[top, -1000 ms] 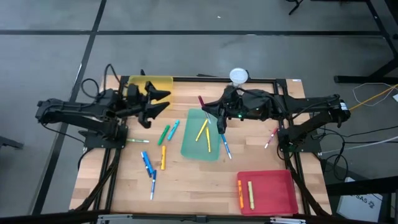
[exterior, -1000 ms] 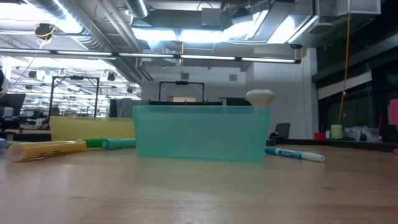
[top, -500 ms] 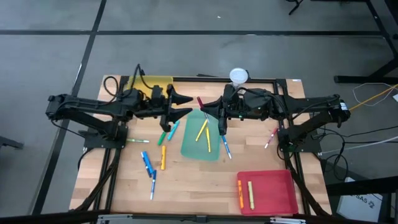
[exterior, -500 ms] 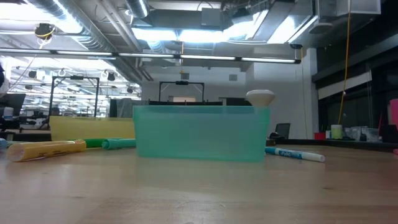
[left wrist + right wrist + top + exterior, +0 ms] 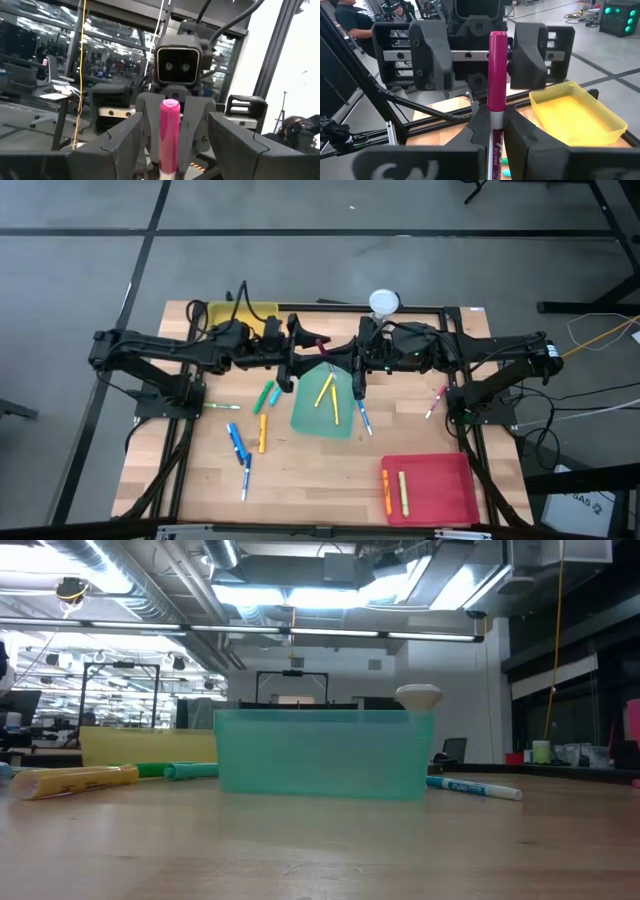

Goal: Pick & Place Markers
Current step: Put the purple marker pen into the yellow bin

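A marker with a pink cap [image 5: 497, 70] and a white barrel is held high over the table's middle by my right gripper [image 5: 495, 125], which is shut on it. My left gripper [image 5: 305, 352] faces it, open. Its two fingers [image 5: 115, 145] stand on either side of the pink cap [image 5: 170, 125] without touching. Loose markers lie on the wood: a green one [image 5: 263, 396], a teal one [image 5: 278, 388], an orange one [image 5: 262, 432], a blue one [image 5: 236, 442] and a pink one [image 5: 436, 402]. Two yellow markers [image 5: 327, 390] lie in the green tray [image 5: 312, 420]. My right gripper pinches the marker's white barrel [image 5: 495, 142], just behind the pink cap, between its two fingers. The fingers come level from the table's right. The marker stands across them, its cap sticking up above them. It is lifted clear of the table.
A yellow tray [image 5: 240, 312] stands at the far left. A red tray [image 5: 440, 490] at the near right holds an orange and a yellow marker. A blue marker [image 5: 363, 416] lies beside the green tray. A white round thing [image 5: 384, 302] sits at the far edge.
My left gripper has travelled from the yellow tray toward the table's middle, still open, up to the held marker. Its fingers now flank the pink cap.
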